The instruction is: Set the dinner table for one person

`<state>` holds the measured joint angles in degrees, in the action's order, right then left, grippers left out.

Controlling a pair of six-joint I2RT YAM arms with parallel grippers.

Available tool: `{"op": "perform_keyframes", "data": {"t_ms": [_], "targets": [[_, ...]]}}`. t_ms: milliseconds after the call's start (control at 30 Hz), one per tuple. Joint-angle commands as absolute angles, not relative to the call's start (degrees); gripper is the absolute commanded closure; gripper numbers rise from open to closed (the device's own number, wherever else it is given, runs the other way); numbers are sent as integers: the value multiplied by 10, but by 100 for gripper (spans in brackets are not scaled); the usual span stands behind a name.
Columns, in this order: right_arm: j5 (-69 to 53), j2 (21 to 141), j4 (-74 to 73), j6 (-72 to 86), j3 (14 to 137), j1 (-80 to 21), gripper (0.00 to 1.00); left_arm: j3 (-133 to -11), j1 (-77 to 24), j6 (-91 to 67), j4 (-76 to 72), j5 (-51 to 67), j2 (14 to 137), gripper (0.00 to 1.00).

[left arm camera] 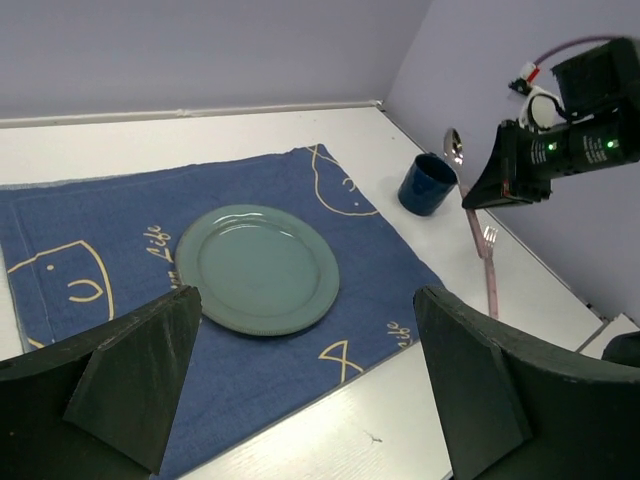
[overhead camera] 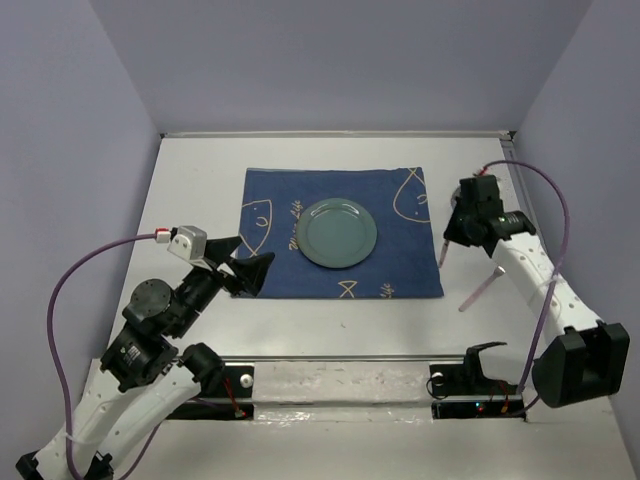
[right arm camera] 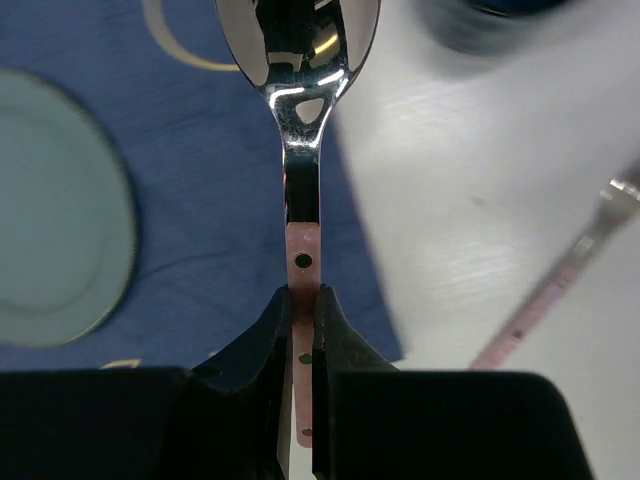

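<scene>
White dinner table: green plate on blue mat, blue cup beside mat, contents unseen. Right gripper pinches spoon; left gripper wide.

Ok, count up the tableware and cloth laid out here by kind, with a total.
Round green ceramic plate: 1
Dark blue cloth mat with beige drawings: 1
Dark blue cup: 1
Pink-handled metal spoon: 1
Pink-handled metal fork: 1
Total: 5
</scene>
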<state>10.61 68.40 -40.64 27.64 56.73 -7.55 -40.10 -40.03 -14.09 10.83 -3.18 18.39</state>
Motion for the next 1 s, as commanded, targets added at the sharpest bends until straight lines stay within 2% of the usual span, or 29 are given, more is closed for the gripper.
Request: {"op": "perform_keyframes", "data": {"t_ms": [0, 267, 500, 967], "targets": [[82, 767, -413, 232, 656, -177, 100, -397, -380, -131, 80, -15, 201, 1], [5, 929, -316, 199, 714, -182, 100, -393, -350, -131, 72, -8, 200, 1], [8, 1038, -299, 189, 757, -182, 100, -393, -326, -132, 72, -3, 216, 1], [19, 1095, -274, 201, 766, -182, 100, -392, -314, -132, 69, -3, 224, 1]]}}
